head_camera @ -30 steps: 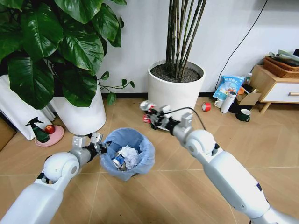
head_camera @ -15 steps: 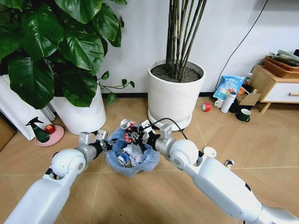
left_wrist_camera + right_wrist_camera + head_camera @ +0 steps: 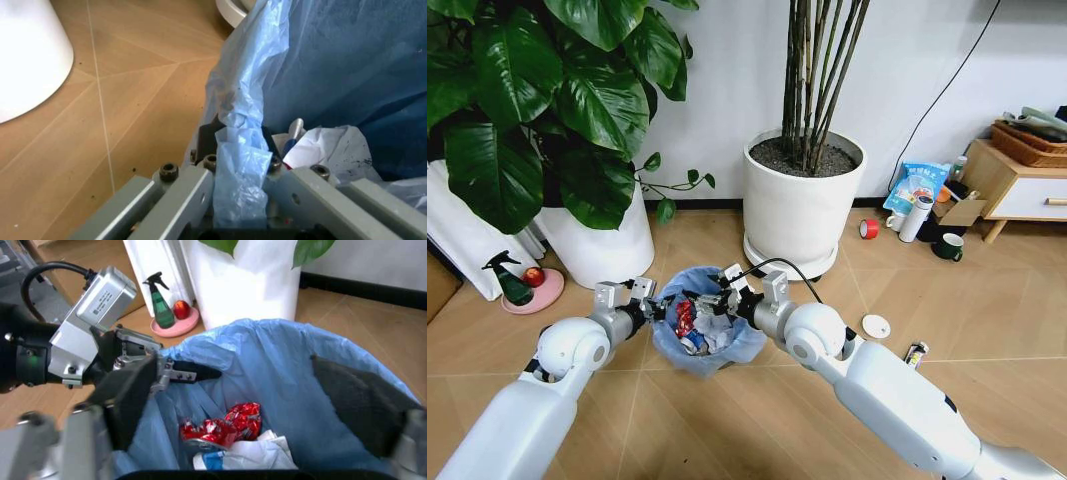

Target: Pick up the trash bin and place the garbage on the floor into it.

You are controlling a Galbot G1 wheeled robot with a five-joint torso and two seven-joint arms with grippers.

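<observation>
The trash bin (image 3: 739, 343), lined with a crinkly light blue bag, stands on the floor between my arms. My left gripper (image 3: 653, 305) is shut on its near rim, and the left wrist view shows the fingers (image 3: 200, 185) pinching the bag's edge (image 3: 240, 165). My right gripper (image 3: 711, 299) hangs over the bin's mouth, open with nothing between its fingers (image 3: 130, 397). A crushed red can (image 3: 223, 427) lies inside the trash bin (image 3: 287, 365) on white paper (image 3: 250, 452). More garbage lies on the floor to the right: a white disc (image 3: 876, 326) and a small tube (image 3: 916, 352).
Two large white plant pots (image 3: 802, 205) (image 3: 605, 250) stand close behind the bin. A spray bottle on a pink dish (image 3: 515, 283) is at the left. A red tape roll (image 3: 868, 228), blue snack bag (image 3: 917, 185), mug (image 3: 947, 246) and wooden cabinet (image 3: 1017, 185) are at the right.
My right gripper swung left from beside the pot to over the bin with the crushed red can. It opened, and the can now lies inside. The left gripper kept hold of the rim.
</observation>
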